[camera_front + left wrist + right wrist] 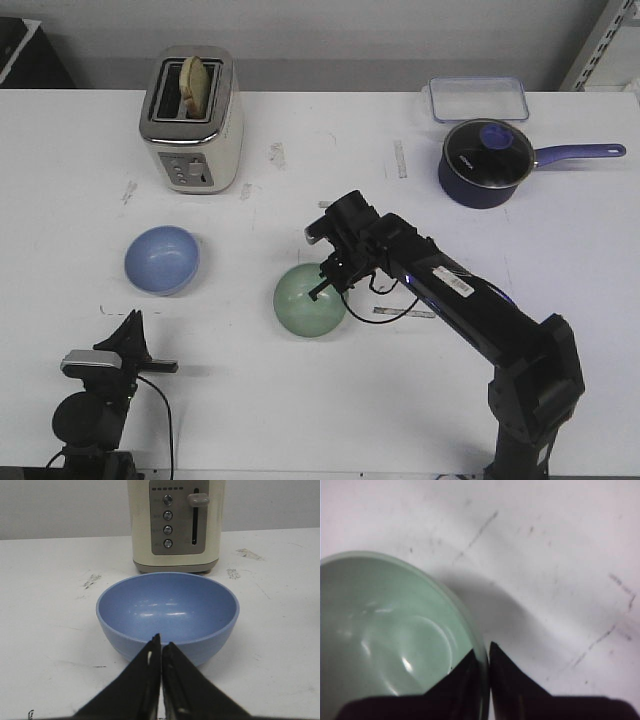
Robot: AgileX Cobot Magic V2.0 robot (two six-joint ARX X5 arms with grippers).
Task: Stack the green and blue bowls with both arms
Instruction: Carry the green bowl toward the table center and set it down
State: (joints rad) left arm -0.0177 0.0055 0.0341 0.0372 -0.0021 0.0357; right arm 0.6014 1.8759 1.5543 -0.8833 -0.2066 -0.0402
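The pale green bowl (310,300) sits at the table's middle. My right gripper (328,277) is shut on its right rim, one finger inside and one outside; the right wrist view shows the rim (479,656) pinched between the fingers. The light blue bowl (161,260) sits on the table to the left, in front of the toaster, and fills the left wrist view (167,615). My left gripper (161,647) is shut and empty, just short of the blue bowl's near wall. In the front view it (131,322) is low at the front left.
A cream toaster (190,120) with toast stands at the back left. A dark blue saucepan (487,160) with lid and long handle sits at the back right, with a clear lidded container (478,98) behind it.
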